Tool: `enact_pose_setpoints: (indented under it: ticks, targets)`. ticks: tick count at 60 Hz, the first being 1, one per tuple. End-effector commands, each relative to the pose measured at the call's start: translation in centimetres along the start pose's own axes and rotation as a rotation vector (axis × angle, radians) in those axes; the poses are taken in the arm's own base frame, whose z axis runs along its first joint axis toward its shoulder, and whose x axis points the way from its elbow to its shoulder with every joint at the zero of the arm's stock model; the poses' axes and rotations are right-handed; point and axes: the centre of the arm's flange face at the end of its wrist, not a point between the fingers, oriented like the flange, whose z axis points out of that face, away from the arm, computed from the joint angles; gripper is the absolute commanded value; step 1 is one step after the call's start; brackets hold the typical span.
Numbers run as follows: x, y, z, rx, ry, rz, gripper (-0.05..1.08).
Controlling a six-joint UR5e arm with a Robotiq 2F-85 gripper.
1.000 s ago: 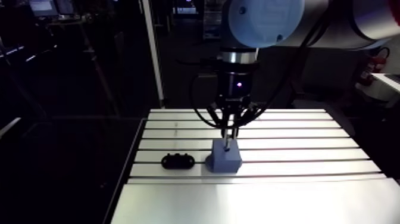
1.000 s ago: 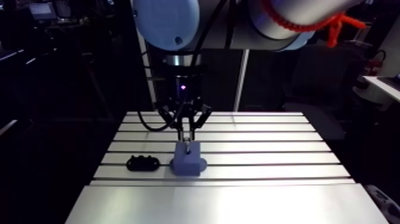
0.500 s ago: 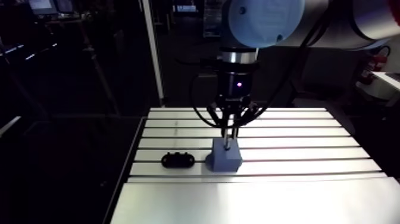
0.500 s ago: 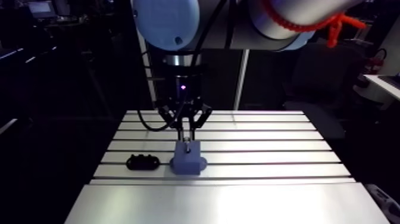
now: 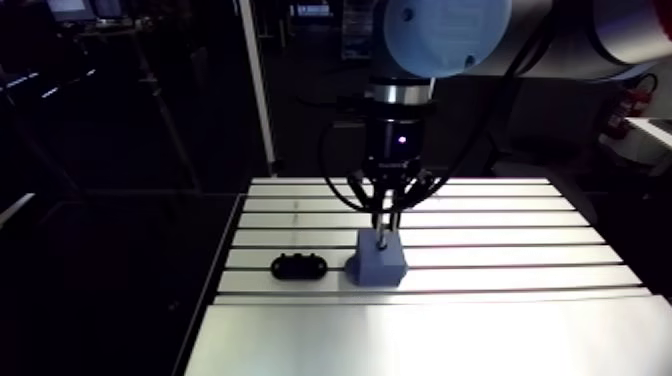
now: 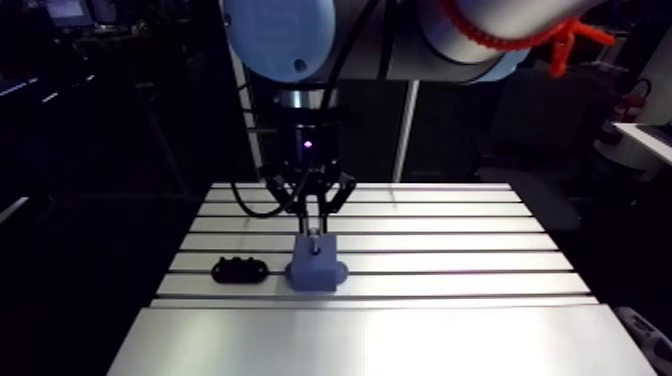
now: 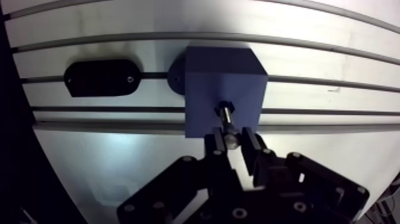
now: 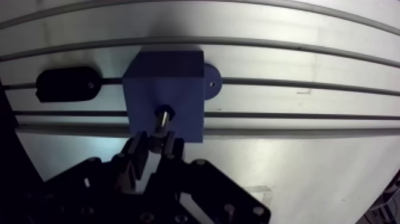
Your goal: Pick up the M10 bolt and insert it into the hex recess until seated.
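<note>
The slotted aluminium table (image 7: 149,161) glows pale under the lamp, the room behind it dim. Over it the black two-fingered gripper (image 7: 234,140) hangs straight down, its fingers drawn close and pinching the upper end of the slim steel M10 bolt (image 7: 227,121). The bolt stands upright with its lower end in the hex recess (image 7: 223,108) on top of the blue plastic block (image 7: 223,83). So the pick looks done and the insertion begun. Bare shank shows between fingertips and block, so I judge it not yet seated, with pressing down and letting go left to do. Left of the block, well apart, lies a black oval plate (image 7: 101,77). By count: one bolt, one block, one plate.
</note>
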Motion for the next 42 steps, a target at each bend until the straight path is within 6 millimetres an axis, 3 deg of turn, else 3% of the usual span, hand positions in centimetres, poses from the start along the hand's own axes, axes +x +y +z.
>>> enact_pose_setpoints:
  ticks: [1, 42]
  targets:
    - [0.1, 0.0, 0.09, 0.0, -0.002, -0.001, 1.08]
    - [0.33, 0.03, 0.62, -0.001, -0.013, -0.016, 1.08]
